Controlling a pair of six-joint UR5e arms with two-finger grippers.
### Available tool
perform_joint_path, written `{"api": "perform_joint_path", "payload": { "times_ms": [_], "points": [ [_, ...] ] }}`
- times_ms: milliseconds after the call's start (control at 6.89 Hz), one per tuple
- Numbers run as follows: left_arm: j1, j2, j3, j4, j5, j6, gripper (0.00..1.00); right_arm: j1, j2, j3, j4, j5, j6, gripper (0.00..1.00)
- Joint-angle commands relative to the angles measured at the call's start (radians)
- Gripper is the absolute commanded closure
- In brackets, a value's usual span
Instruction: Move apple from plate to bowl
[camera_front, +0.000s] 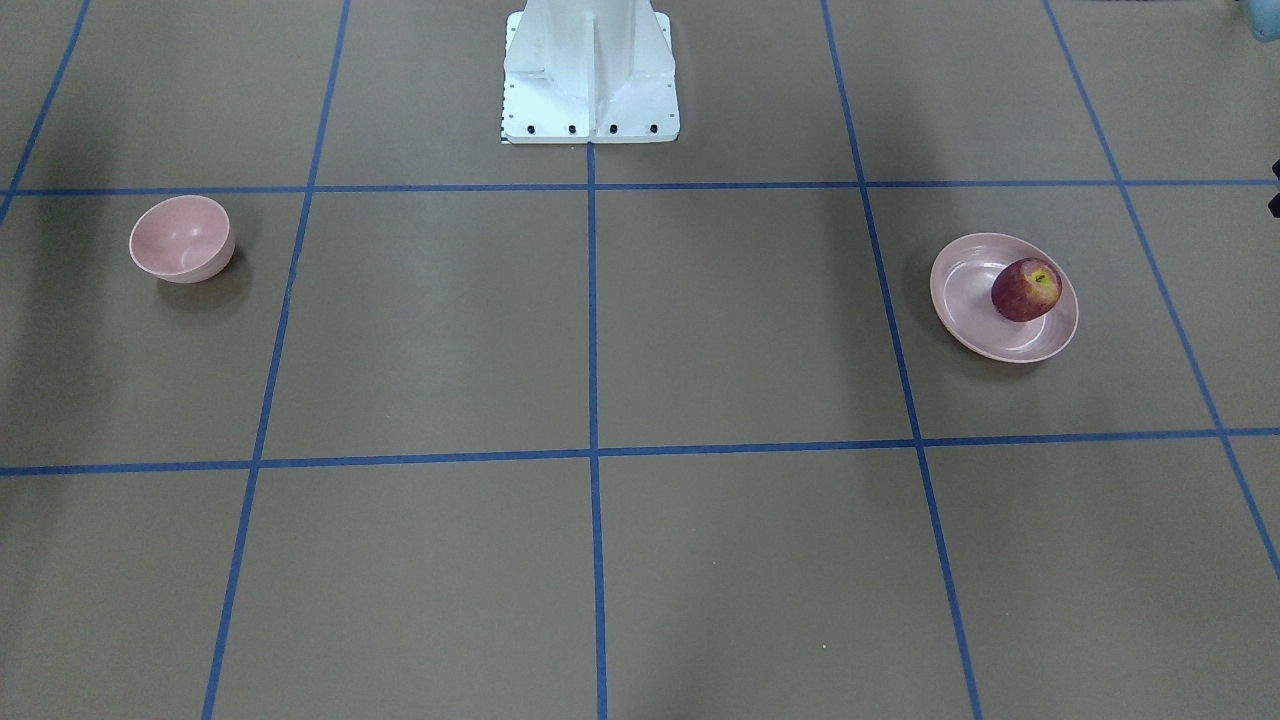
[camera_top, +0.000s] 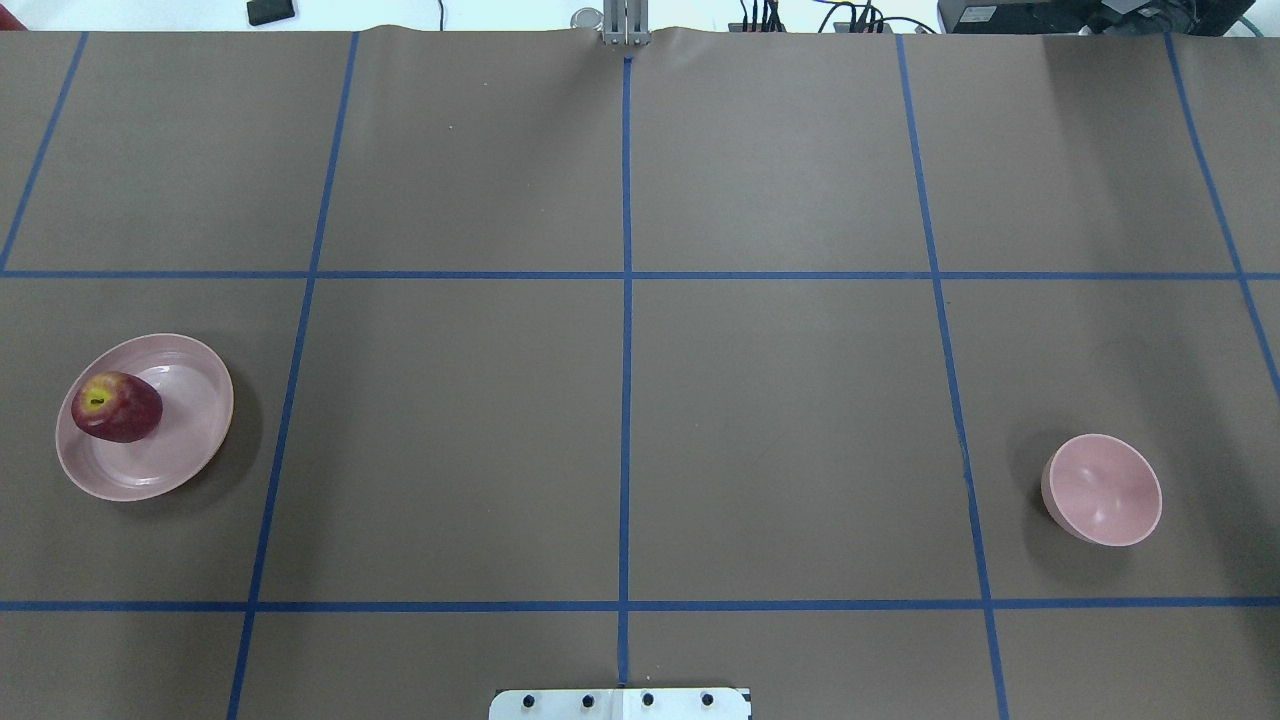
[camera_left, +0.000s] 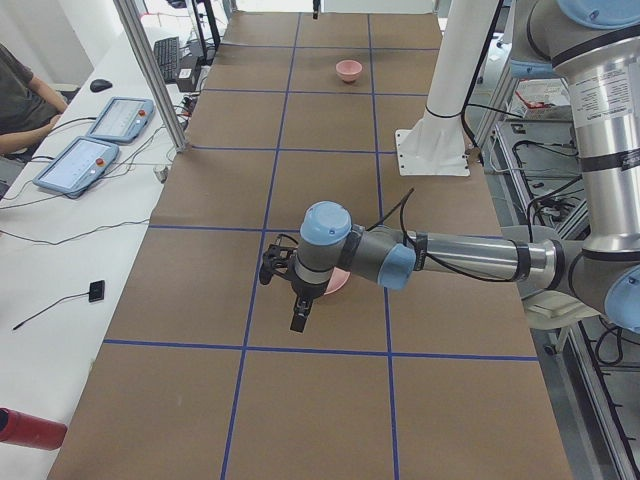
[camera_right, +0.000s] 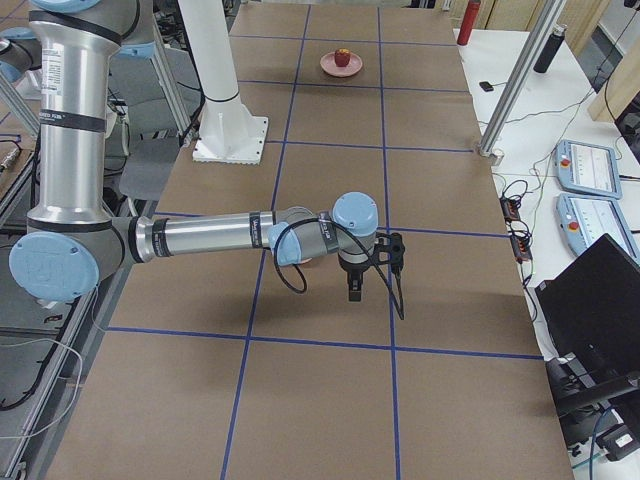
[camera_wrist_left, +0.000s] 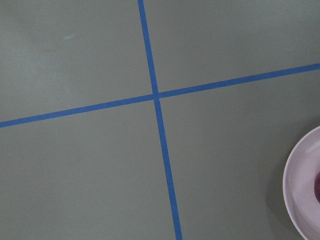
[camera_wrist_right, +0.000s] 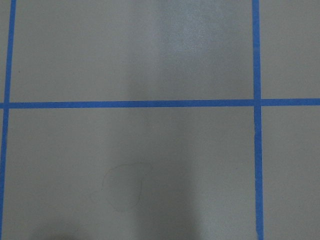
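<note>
From across the table you see the apple (camera_front: 1027, 290), dark red with a yellow patch around its stem, sitting on the glossy pale-pink plate (camera_front: 968, 300) at the right of this view, toward the plate's far right rim. The small, deep, matte pink bowl (camera_front: 182, 238) stands well apart at the left, with nothing in it.

From overhead you find the apple on the left part of the plate at the table's (camera_top: 620, 420) left, stem side up, and the bowl at the right.

From the robot's left end, the left gripper (camera_left: 298, 322) hangs above the table just beside the plate; its fingers are wide apart.

From the right end, the right gripper (camera_right: 354, 293) points down, and its state cannot be told; the apple shows far off on the plate.

The left wrist camera shows you the plate's rim at the right edge and crossing blue tape lines (camera_wrist_left: 156, 96). The right wrist camera shows only table and tape.
</note>
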Motion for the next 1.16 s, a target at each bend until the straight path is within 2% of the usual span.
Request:
{"api": "perform_joint_path", "payload": {
  "times_ms": [0,725,1015],
  "points": [
    [0.0,0.001,0.002,-0.004,0.0,0.001,0.02,-0.001,0.002,-0.004,0.0,0.007,0.0,0.0],
    [0.0,0.0,-0.015,-0.012,0.0,-0.001,0.02,-0.025,-0.001,-0.002,0.003,0.007,-0.003,0.0],
    [0.0,0.0,-0.014,-0.012,0.0,-0.001,0.02,-0.033,-0.007,-0.007,0.057,0.007,0.008,0.0]
  ]
}}
